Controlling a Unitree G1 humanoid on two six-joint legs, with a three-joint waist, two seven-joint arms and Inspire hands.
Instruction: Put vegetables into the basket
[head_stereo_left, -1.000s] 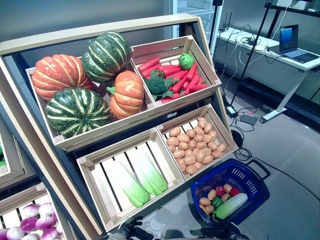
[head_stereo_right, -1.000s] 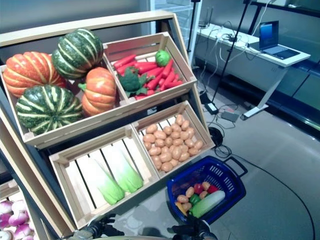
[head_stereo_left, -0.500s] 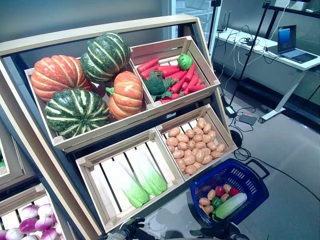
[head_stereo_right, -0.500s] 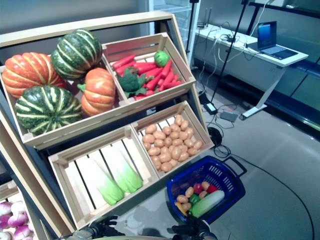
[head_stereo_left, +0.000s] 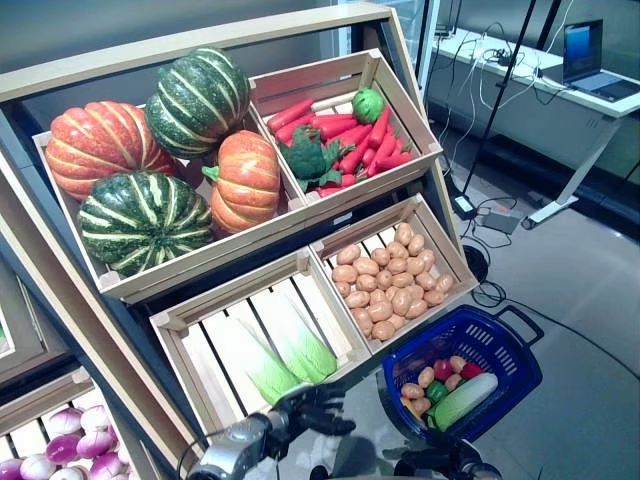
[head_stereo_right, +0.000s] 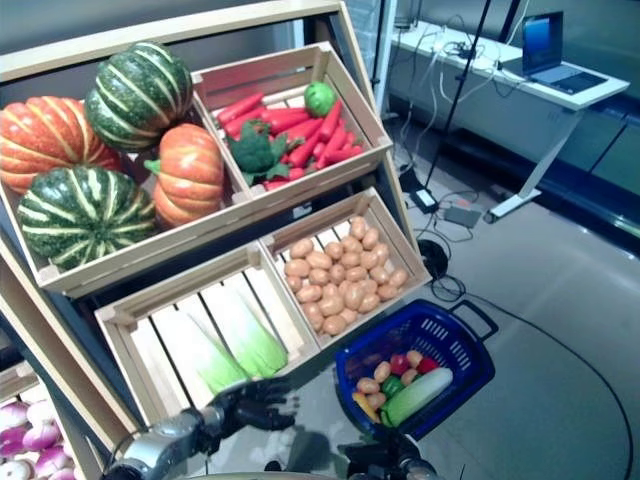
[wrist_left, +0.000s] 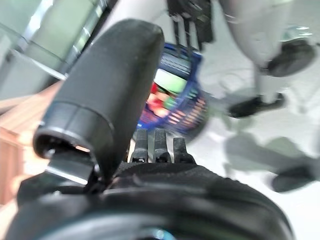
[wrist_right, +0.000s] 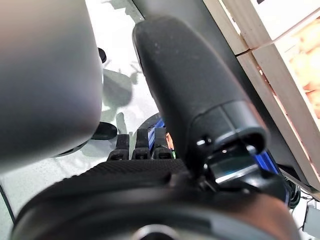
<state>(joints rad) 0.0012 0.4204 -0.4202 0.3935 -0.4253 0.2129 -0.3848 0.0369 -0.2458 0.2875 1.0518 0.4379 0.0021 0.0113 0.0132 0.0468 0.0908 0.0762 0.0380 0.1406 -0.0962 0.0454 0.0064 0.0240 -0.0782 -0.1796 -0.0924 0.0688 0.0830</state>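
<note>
Since 1.0 s ago the left robot hand (head_stereo_left: 318, 408) has risen into view below the crate of cabbages (head_stereo_left: 283, 352), fingers relaxed and holding nothing, while the right robot hand (head_stereo_left: 440, 462) shows only at the lower edge and I cannot tell its state. Judged step: reaching for another vegetable; the next move calls for lifting the left robot hand over the crate's front rail onto a cabbage. Blue basket (head_stereo_left: 506, 352), part filled, stands on the floor just right of that hand.

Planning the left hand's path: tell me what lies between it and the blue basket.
In the left eye view, only bare grey floor separates the left hand from the blue basket; no object lies between.
</note>
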